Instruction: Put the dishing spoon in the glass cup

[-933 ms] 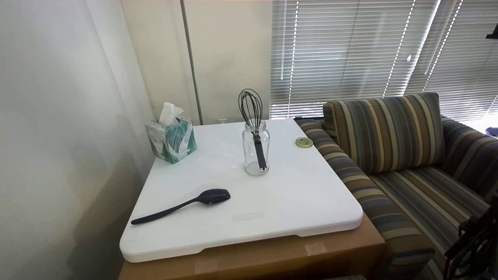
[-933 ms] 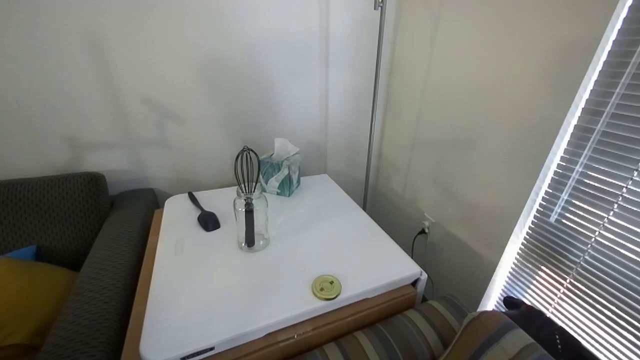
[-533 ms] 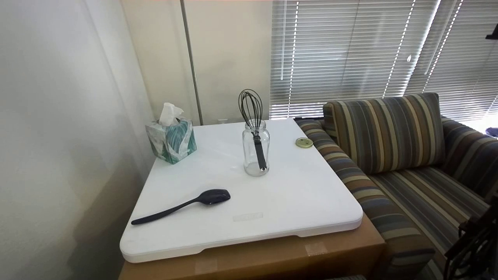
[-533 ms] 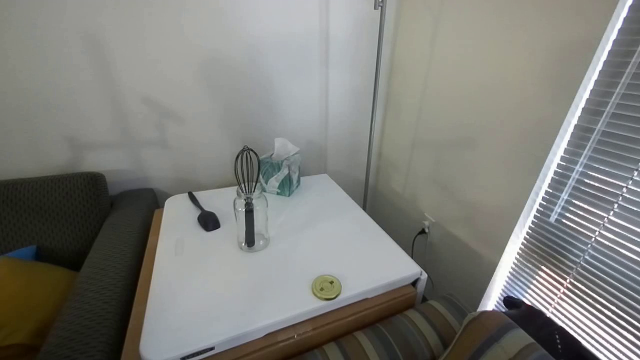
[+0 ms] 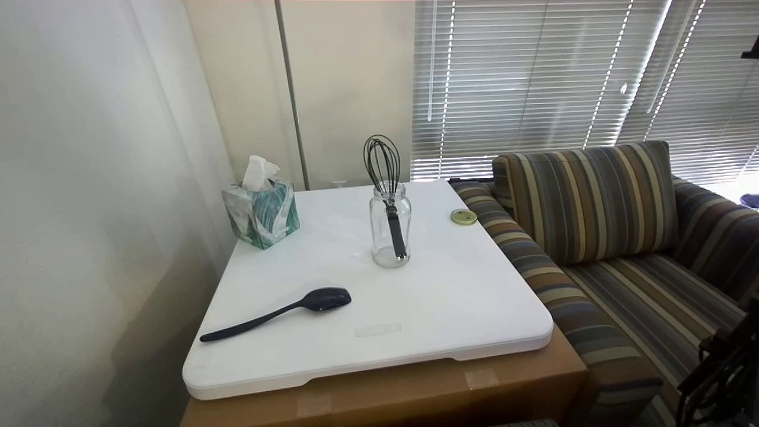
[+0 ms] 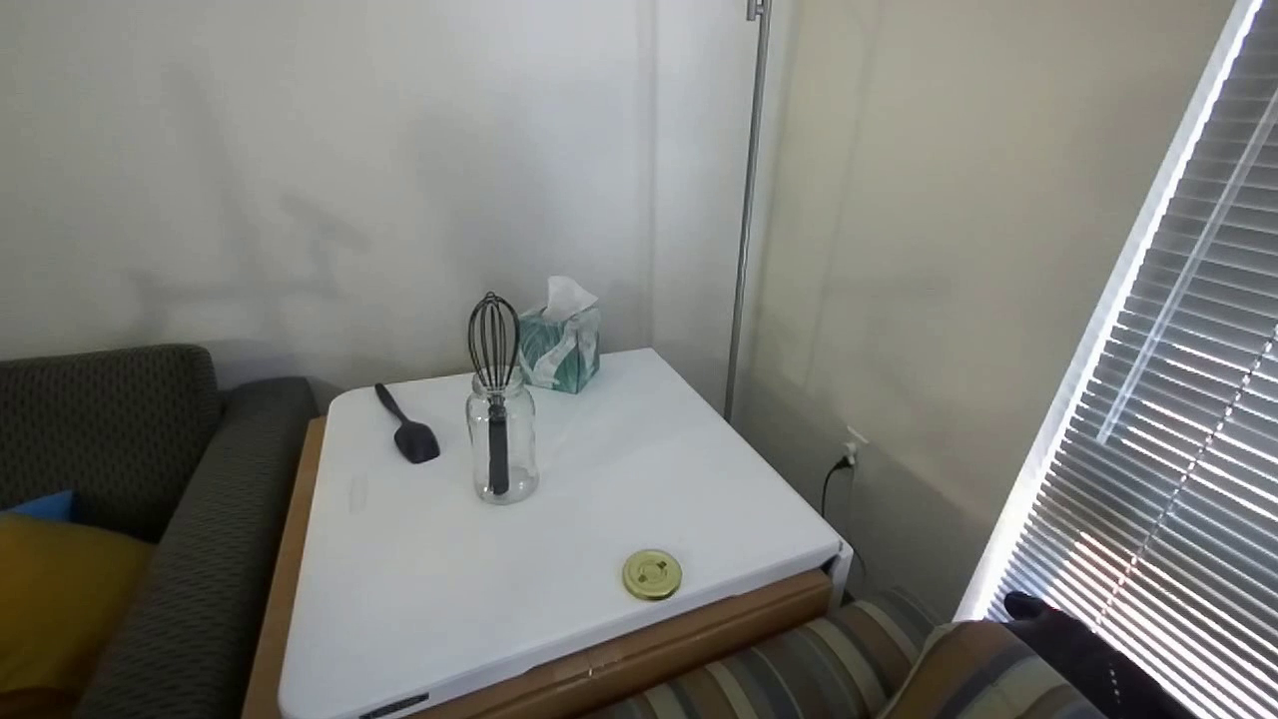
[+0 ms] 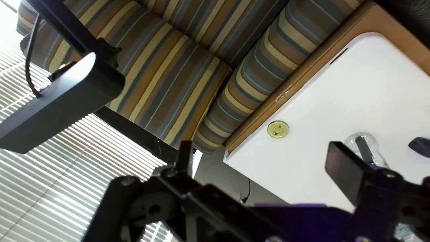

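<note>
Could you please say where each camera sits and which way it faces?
An exterior view: raised above the tabletop, on the dishing spoon side, facing the blinds; whether dark parts at right are robot is unclear.
An exterior view: raised, on the striped armchair side, facing the wall across the tabletop; dark shape lower right likewise unclear.
Wrist view: on the wrist, facing armchair, blinds and part of the tabletop; open gripper at the bottom.
Both exterior views share dishing spoon, glass cup, gold lid and tissue box.

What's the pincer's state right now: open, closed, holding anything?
Pincer: open wide, holding nothing.
</note>
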Robot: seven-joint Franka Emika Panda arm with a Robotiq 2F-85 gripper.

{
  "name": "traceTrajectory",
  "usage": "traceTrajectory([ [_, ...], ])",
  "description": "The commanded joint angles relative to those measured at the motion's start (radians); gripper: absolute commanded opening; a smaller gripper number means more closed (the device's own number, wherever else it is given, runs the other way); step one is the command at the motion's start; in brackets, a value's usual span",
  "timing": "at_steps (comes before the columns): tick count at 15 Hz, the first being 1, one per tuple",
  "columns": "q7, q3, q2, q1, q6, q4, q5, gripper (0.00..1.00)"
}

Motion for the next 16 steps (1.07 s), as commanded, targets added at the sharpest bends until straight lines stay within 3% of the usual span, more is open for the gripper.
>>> traceTrajectory([
  [1, -0.030, -0.019, 0.104, 0.054, 0.057, 0.015, 0.031, 1.00],
  [7, -0.124, -0.022, 0.307, 0.168, 0.151, 0.052, 0.155, 1.00],
  [16, -0.322, 0.043, 0.514, 0.256, 0.239, 0.112, 0.322, 1.00],
])
